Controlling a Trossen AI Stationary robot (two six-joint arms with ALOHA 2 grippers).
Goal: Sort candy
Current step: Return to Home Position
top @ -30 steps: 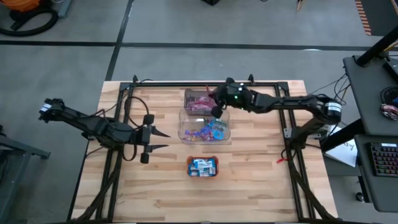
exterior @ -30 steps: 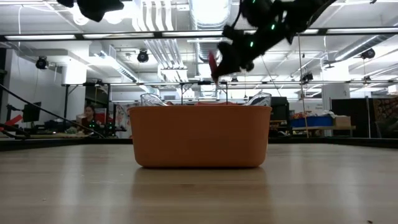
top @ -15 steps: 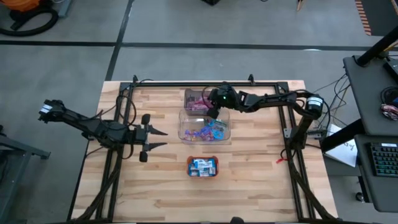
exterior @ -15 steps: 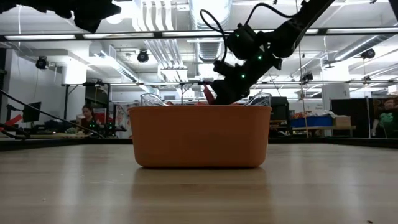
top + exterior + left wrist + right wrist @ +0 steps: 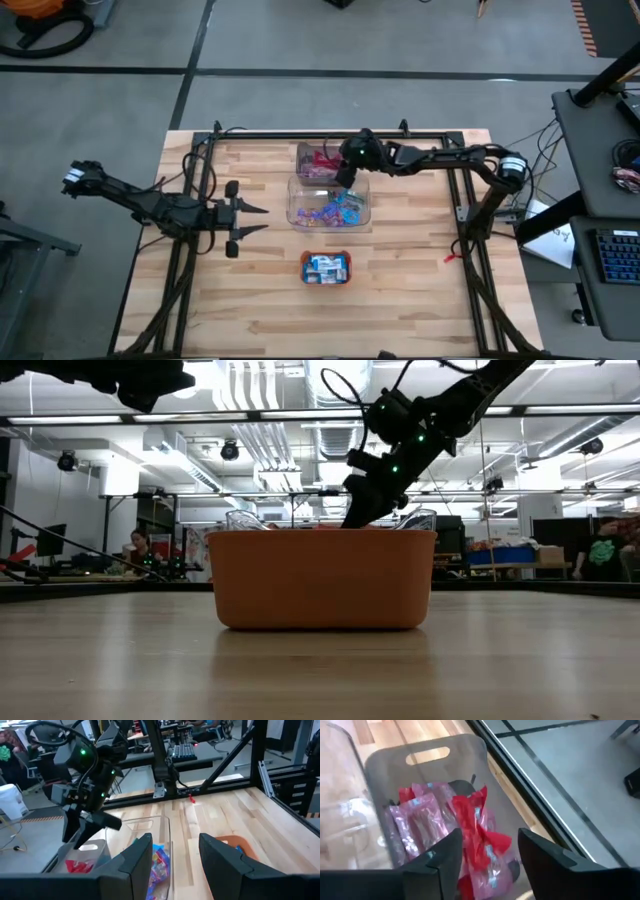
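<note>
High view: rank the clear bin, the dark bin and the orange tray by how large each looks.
1. clear bin: plainly the largest.
2 and 3. dark bin and orange tray: they look about alike. The right gripper covers part of the dark bin, so I won't rank these two.

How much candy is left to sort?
Seemingly none. The red candy lies in the dark bin, blue and purple wrappers in the clear bin, little bars in the orange tray. The right gripper hangs open and empty over the dark bin; the left gripper waits open. No loose candy shows on the table.
</note>
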